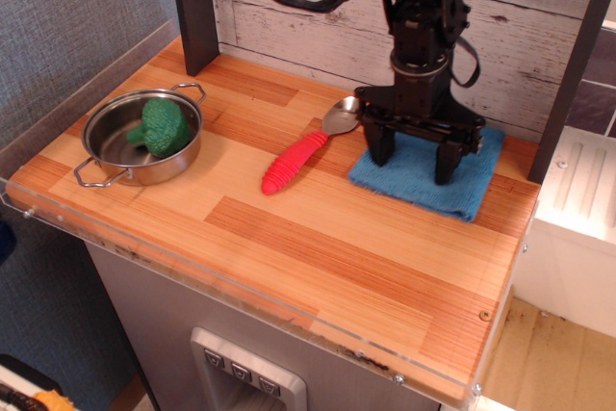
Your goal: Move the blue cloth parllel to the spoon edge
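Two black fingers of the robot's gripper stand spread wide, their tips pressed down onto the square medium-blue terry cloth, with nothing clamped between them. That cloth lies flat near the back right of the wooden table, close to the white plank wall. Just to its left rests the spoon with a shiny metal bowl and ribbed red plastic handle, angled diagonally, its bowl near the cloth's left edge. Far left sits a steel pot holding green toy broccoli.
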`<state>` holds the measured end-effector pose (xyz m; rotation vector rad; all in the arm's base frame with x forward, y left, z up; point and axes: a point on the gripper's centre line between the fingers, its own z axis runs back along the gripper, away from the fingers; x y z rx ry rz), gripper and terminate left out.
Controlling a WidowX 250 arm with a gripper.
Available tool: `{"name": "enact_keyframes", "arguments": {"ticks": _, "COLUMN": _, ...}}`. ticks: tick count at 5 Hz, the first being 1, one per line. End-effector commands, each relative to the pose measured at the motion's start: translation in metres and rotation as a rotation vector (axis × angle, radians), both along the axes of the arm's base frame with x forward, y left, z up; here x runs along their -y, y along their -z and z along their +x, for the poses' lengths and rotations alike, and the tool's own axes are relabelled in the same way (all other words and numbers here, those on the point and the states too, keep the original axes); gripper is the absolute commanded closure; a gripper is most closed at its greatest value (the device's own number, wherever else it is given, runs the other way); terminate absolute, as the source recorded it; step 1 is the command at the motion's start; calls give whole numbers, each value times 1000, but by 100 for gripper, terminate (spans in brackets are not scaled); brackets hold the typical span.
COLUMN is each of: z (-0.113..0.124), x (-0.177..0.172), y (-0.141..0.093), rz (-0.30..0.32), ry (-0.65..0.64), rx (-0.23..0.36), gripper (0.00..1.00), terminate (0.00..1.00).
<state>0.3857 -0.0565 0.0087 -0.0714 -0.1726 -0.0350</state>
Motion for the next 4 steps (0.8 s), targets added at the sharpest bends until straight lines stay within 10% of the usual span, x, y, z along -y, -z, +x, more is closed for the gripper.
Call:
{"name": "enact_keyframes", "arguments": {"ticks": 1, "z": -2, "x": 8, "y": -18, "rz": 25, "ry": 26, "rx": 34, "gripper": 0, "terminate": 0}}
{"name": "enact_keyframes", "arguments": {"ticks": 4, "z": -2, "x": 0, "y": -142, "rz": -45, "ry": -18, "rx": 201, "gripper": 0, "terminate": 0}}
